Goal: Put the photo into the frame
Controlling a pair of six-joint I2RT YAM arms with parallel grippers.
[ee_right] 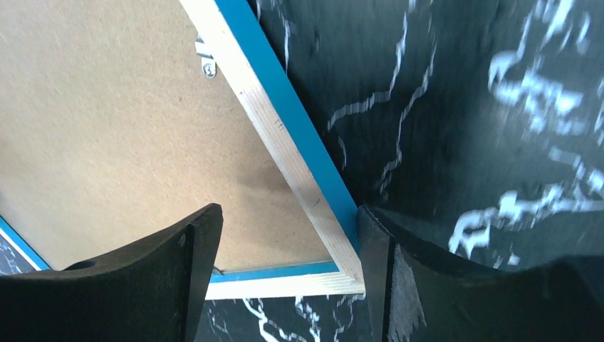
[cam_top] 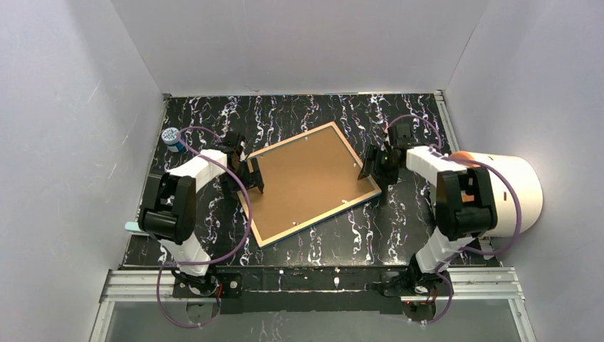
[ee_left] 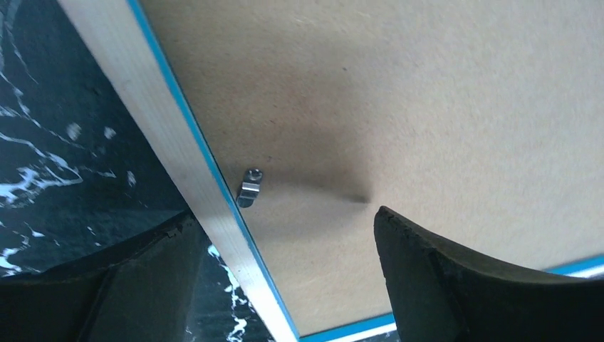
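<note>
On the table (cam_top: 399,228) the frame (ee_right: 281,139) lies back-up; we hold left fingers (ee_left: 463,285) and right fingers (ee_right: 157,285) wide astride its rims, probably to lift.

Backing board (cam_top: 306,182) in frame (ee_right: 285,139) on table (cam_top: 399,228); left pincer (ee_left: 285,212), right pincer (ee_right: 288,208) seemingly astride opposite edges

**Wood, board and metal**

The frame (ee_right: 288,153) shows a bare, pale wood back edge with visible grain and a smooth blue-painted strip. Its backing board (ee_left: 427,92) is matt brown fibreboard, finely speckled. A clip (ee_left: 248,187) is shiny metal. The table (ee_right: 463,142) is smooth and black with white veining. The left gripper (ee_left: 285,214) has fingers (ee_left: 456,285) of matt black, grainy material.
</note>
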